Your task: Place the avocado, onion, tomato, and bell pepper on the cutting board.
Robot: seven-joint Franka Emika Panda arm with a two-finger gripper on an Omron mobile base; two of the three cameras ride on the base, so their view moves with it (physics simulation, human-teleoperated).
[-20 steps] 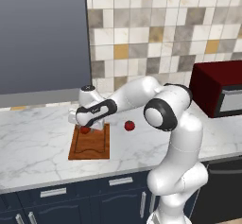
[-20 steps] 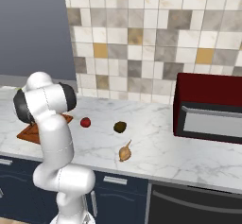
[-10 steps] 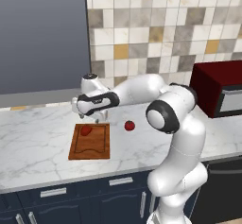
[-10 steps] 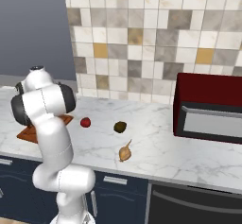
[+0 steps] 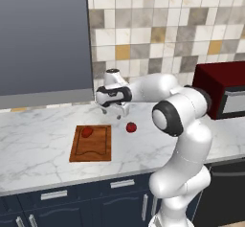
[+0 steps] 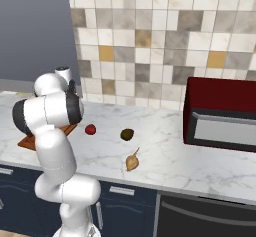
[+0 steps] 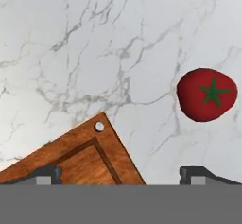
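The gripper [image 5: 115,114] hangs open and empty above the counter just off the far right corner of the cutting board [image 5: 92,143]. The tomato [image 7: 207,94], a squat round fruit with no real long axis and a green star-shaped calyx, lies on the marble just right of that corner, beyond the right fingertip [image 7: 201,173] in the hand view. A red vegetable [image 5: 87,132] already rests on the board, while the avocado [image 6: 127,134] and onion [image 6: 132,161] lie farther right of it; no readable writing appears anywhere.
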